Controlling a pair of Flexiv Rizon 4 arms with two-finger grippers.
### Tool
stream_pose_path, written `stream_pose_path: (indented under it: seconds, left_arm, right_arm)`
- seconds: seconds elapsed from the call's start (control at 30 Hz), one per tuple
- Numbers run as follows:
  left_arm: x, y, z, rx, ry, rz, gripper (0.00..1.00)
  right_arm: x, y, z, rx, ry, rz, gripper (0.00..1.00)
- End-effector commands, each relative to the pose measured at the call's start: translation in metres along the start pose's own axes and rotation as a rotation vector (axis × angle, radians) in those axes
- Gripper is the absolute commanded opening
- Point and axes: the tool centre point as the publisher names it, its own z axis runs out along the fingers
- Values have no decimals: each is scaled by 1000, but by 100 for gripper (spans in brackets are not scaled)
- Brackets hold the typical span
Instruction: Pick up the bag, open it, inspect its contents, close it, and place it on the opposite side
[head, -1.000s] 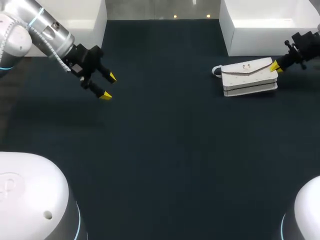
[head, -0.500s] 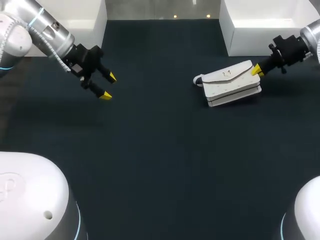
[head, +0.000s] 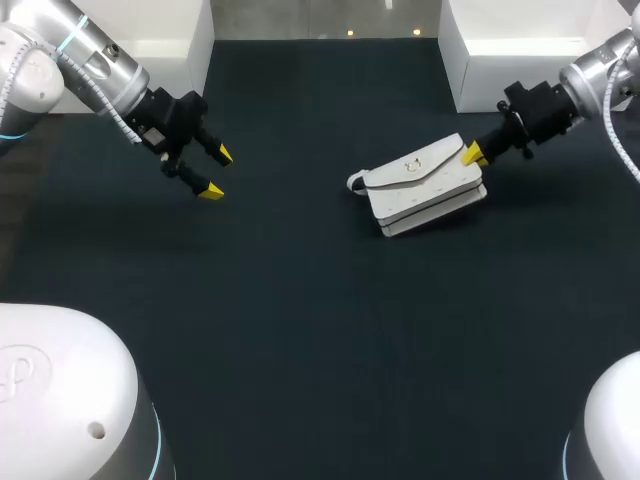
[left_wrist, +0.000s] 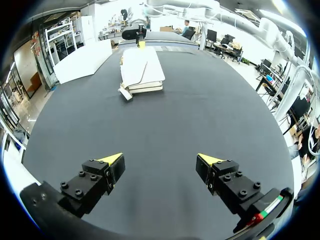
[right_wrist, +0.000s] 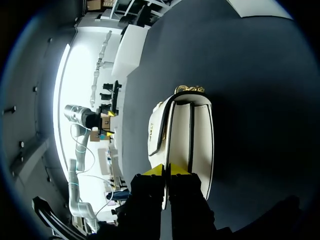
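A white flap bag (head: 425, 190) with a gold clasp lies tilted right of the table's middle. My right gripper (head: 473, 155) is at its right end, shut on a thin edge of the bag (right_wrist: 187, 135); in the right wrist view that edge runs between the two closed yellow tips of the right gripper (right_wrist: 169, 170). My left gripper (head: 215, 172) hangs open over the table's left side, far from the bag, with nothing between its fingers. From the left wrist, the bag (left_wrist: 142, 70) lies well ahead of the open left gripper (left_wrist: 160, 162), with the right gripper (left_wrist: 141, 44) at its far end.
A white box (head: 530, 50) stands at the back right, just behind the right arm. Another white box (head: 170, 30) stands at the back left. Dark table surface (head: 320, 330) stretches between the two arms and toward the front.
The right gripper has moved left and a little forward, and the bag has come with it from the right edge toward the middle, turning slightly. The left arm has stayed put.
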Motion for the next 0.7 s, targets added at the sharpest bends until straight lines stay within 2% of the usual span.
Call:
stream_pose_path:
  seconds: [0.03,0.63,0.7]
  left_arm:
    - [-1,1,1,3,1,1,100]
    - [-1,1,1,3,1,1,100]
    - [-1,1,1,3,1,1,100]
  right_arm:
    - [10,-10,23,-181,-9,12,0]
    - [12,-11,27,-186,-15,20,0]
    - [18,-16,41,-200,-33,17,0]
